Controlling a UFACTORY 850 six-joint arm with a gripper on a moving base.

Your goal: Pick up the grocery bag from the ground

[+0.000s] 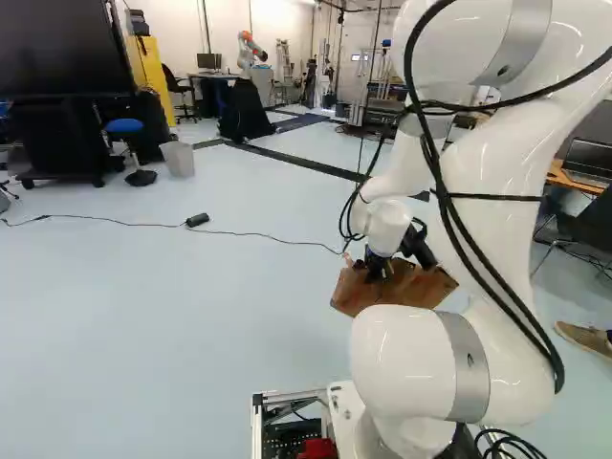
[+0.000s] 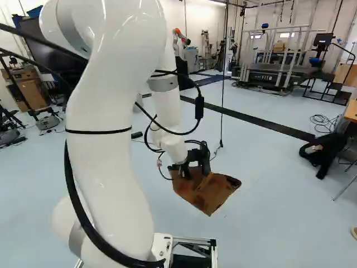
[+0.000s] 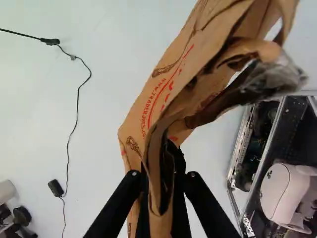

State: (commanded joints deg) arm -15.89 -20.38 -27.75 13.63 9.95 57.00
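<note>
Black end effector (image 3: pixel 161 184), fingers narrow, is pinching the brown paper grocery bag (image 3: pixel 148 106) by its edge, apparently so it is hanging above the floor (image 3: pixel 101 148). Beside it, the base frame (image 3: pixel 242 144) is sitting near; opposite, a power cable (image 3: pixel 56 188) is running, so lifting straight up is looking safest.

The grocery bag (image 2: pixel 217 192) is matt brown paper, creased, with ragged folds. The arm (image 2: pixel 109 111) has a smooth, glossy white finish; the base frame (image 1: pixel 287 395) looks metallic, the floor (image 1: pixel 191 325) smooth.
</note>
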